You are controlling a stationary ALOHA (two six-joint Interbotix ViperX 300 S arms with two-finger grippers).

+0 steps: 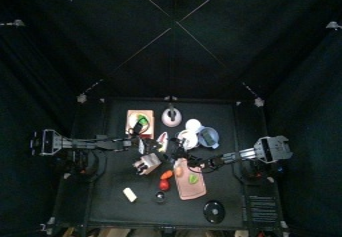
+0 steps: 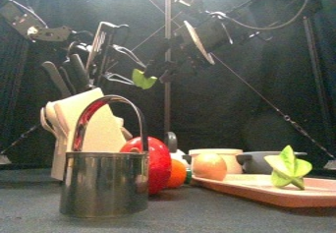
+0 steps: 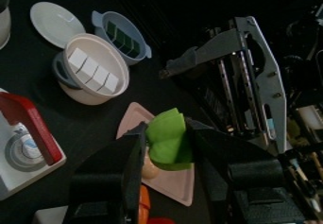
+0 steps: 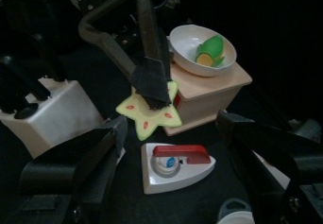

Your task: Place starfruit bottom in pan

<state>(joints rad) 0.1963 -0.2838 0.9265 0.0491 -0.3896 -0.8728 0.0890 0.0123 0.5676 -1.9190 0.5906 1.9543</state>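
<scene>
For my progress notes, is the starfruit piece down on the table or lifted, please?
Lifted: the left tool grips the starfruit piece, which hangs in mid-air in the front view.

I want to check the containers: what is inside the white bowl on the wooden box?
In the white bowl lies a green and yellow piece of food. The bowl's wall hides whatever is under it.

Green starfruit bottom (image 4: 153, 112) held in air, star-shaped cut face showing

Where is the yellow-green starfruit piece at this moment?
The yellow-green starfruit piece hangs in the air in the left gripper, above the metal pot in the front view.
</scene>
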